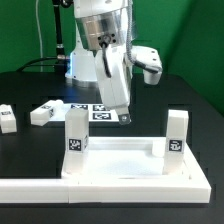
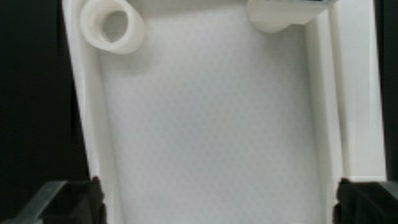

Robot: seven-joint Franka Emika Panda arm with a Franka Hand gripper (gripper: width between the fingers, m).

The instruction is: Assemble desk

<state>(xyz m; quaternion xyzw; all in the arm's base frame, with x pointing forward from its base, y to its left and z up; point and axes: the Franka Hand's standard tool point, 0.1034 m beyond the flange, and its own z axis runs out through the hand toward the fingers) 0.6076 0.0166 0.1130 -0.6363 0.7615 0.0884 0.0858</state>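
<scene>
White desk (image 2: 205, 120) beneath spread jaws

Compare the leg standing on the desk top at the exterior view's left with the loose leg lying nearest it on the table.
The standing leg is upright, while the loose leg lies flat on its long side. The standing leg sits at a corner of the desk top, whereas the loose leg rests on the black table, apart from the desk top. Both are small white blocks.
</scene>
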